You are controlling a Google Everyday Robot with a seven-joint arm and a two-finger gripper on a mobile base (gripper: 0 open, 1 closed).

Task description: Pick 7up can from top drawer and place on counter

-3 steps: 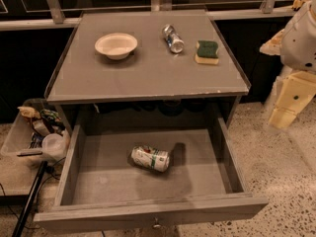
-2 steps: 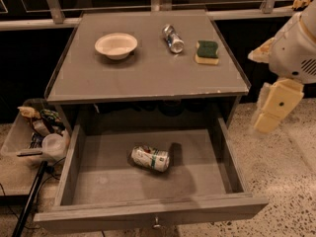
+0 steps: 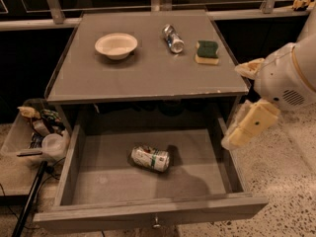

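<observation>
Basically, nothing is getting done yet. The top drawer (image 3: 148, 214) is sitting pulled open, and the 7up can (image 3: 150, 158) is lying on its side on the drawer floor, roughly centre, with nothing touching it. The counter (image 3: 148, 78) is carrying a white bowl (image 3: 116, 45) at 11 o'clock, a silver-blue can (image 3: 173, 38) at 12 and a green sponge (image 3: 207, 52) at 1, but no 7up can.

The gripper (image 3: 242, 132) is hanging over the drawer's right wall, about 3 o'clock from the can and well apart from it. It's carrying nothing. It's fully open, but I can't tell whether it's brushing that wall.

I'm reckoning the whole job is remaining: reach in, grasp, lift, set on the counter.
</observation>
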